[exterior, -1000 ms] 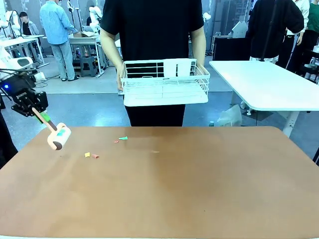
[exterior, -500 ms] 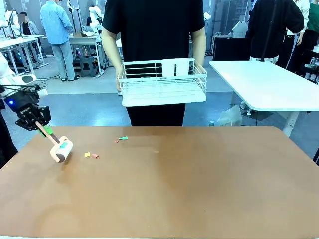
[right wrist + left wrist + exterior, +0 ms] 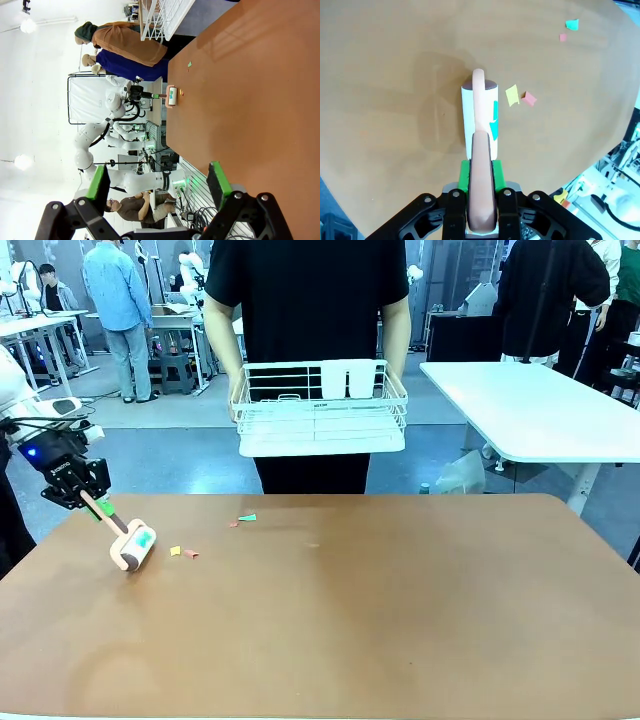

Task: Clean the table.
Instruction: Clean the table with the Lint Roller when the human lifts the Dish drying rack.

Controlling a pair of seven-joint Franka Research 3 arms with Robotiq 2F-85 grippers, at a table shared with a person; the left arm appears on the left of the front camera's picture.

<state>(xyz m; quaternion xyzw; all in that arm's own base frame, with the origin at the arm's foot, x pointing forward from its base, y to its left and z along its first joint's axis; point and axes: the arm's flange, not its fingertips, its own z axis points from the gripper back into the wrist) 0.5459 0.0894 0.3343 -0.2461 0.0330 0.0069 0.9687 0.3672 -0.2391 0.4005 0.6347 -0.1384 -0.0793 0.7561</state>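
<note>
Standing on the robot's side, I see the left gripper (image 3: 85, 498) out at about nine o'clock, just past the table's edge. Its green pads are clamped on the pinkish handle of a lint roller (image 3: 133, 546). The handle slopes down toward four o'clock, and the roller's white drum sits on the table (image 3: 400, 620), the big reddish-brown one. From here I can't quite tell whether the drum is pressed onto the surface or only resting lightly.

At three o'clock from the drum, just beside it, lie a yellow scrap (image 3: 175, 551) and a red scrap (image 3: 190, 554), nearly touching each other. Farther off, toward one o'clock, are a pink scrap (image 3: 233, 524) and a green scrap (image 3: 247, 517). Across the table at twelve o'clock a person holds a white wire basket (image 3: 320, 410) at waist height, well clear of the tabletop.

The right gripper (image 3: 158, 184) hangs off to the right with its pads wide apart and nothing between them.

I'd judge the cleaning has barely begun: the roller is down and every scrap remains. Next, the drum should roll toward three o'clock over the yellow and red pair with steady downward pressure, then swing toward the pink and green pieces.
</note>
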